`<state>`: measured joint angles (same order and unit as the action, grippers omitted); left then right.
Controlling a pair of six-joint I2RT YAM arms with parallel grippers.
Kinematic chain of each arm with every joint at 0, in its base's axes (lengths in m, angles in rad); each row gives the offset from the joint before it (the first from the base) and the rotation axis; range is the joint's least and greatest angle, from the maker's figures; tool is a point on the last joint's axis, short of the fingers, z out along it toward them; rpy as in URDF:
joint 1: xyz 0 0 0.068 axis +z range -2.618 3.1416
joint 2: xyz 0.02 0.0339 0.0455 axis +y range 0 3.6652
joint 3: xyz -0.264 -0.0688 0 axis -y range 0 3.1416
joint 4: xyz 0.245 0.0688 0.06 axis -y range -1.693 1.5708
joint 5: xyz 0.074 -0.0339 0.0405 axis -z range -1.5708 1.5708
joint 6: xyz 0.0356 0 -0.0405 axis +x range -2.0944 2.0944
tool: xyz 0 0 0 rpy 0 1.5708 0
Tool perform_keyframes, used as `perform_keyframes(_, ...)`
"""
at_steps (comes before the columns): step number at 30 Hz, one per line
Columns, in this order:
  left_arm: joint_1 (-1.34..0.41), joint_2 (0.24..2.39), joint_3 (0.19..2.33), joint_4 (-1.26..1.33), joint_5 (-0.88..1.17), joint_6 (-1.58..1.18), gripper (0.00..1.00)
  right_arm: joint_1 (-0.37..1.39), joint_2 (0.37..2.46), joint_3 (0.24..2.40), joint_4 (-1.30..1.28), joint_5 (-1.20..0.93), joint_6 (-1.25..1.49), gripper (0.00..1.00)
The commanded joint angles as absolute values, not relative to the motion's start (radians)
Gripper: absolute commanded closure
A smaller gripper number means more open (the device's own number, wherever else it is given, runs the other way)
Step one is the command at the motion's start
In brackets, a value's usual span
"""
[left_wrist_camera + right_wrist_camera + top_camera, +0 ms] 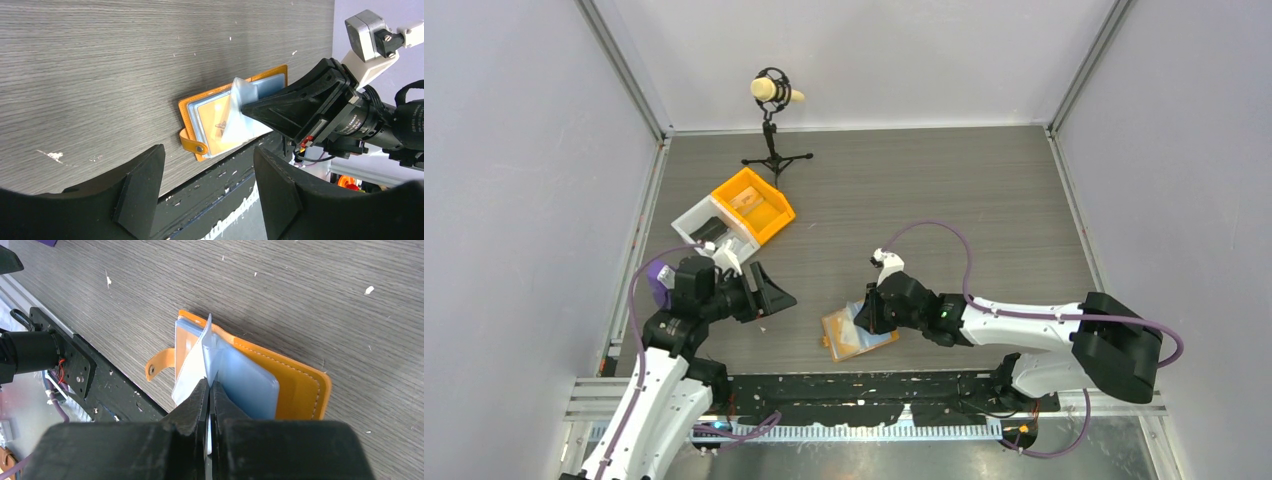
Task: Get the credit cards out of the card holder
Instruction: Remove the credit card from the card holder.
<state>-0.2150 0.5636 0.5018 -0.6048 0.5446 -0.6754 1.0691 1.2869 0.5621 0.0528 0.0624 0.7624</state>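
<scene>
1. The card holder lies open on the counter, near its front edge, between the arms.
2. One pale sleeve is pinched upright by the closed right hand; if pulled, the sleeve could tear or the whole holder be dragged along.
3. The left hand is held open, well apart; unless the holder is pinned, any credit card may jam inside.

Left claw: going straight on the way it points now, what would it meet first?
Most likely the card holder, lying open on the table; the shut right claw is just beyond it. Depth is unclear.
</scene>
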Motion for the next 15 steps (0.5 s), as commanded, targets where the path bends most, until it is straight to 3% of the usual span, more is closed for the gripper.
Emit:
perform_keyframes(1,-0.218,0.575,0.506,-0.581,0.521,-0.650,0.32,1.061,1.259,0.589,0.112,0.040,0.778,0.95)
perform_keyframes(15,-0.398,0.700,0.268,-0.258,0.422,-0.816,0.31,1.006,1.229,0.463,0.195,0.033,0.835,0.92)
